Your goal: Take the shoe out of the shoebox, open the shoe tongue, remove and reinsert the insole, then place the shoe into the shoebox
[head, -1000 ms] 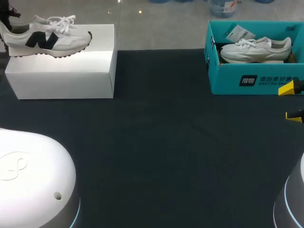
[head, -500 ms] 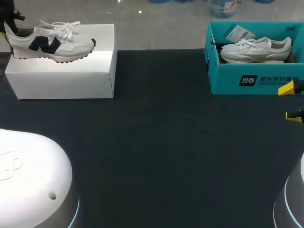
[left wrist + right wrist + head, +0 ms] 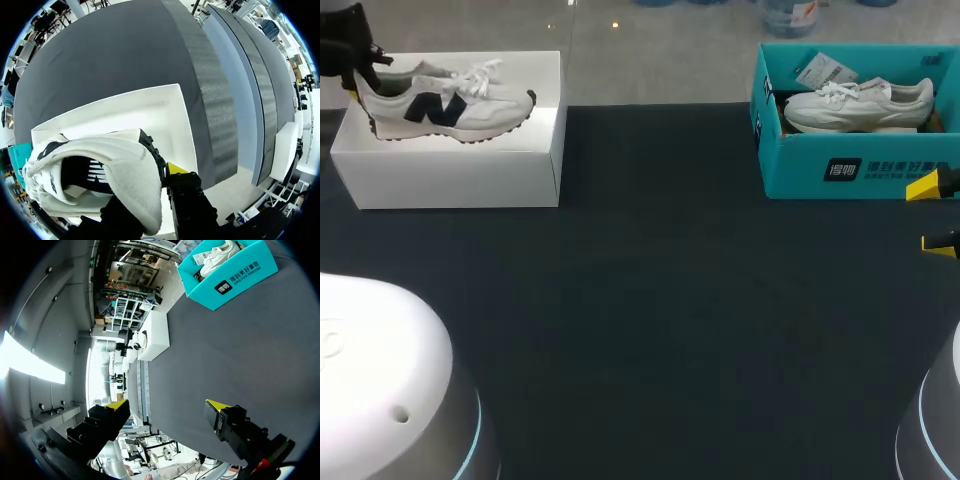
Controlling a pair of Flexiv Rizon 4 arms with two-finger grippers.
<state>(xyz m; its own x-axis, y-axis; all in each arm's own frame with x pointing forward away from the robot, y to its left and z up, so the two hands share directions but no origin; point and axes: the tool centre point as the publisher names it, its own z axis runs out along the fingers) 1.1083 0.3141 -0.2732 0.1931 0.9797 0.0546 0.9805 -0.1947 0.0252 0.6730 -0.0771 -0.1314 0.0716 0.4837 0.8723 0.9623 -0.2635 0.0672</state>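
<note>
Dark grey tabletop (image 3: 660,300) stretching wide, and plenty to call on it. Over at the far-left corner, a white rectangular box (image 3: 460,170), long side facing the near edge. Held above it, a white low-top sneaker (image 3: 450,100) with a dark N-shaped logo and white laces, sole down, toe pointing toward the right edge, heel out by the box's left end. Clamped onto that heel, the left gripper (image 3: 356,68): in the wrist view, one yellow tip pressed against the outside of the heel, the other finger out of sight behind the padded collar. Firm grasp on the sneaker. Across at the far-right corner, an open teal cardboard shoebox (image 3: 860,170), and inside it a second pale shoe (image 3: 860,102) lying lengthwise, a white paper tag (image 3: 825,70) propped behind its laces. Down along the right edge, near the shoebox's front wall but apart from it, the right gripper (image 3: 935,214), yellow-tipped fingers spread wide over bare tabletop. Released, holding nothing.
</note>
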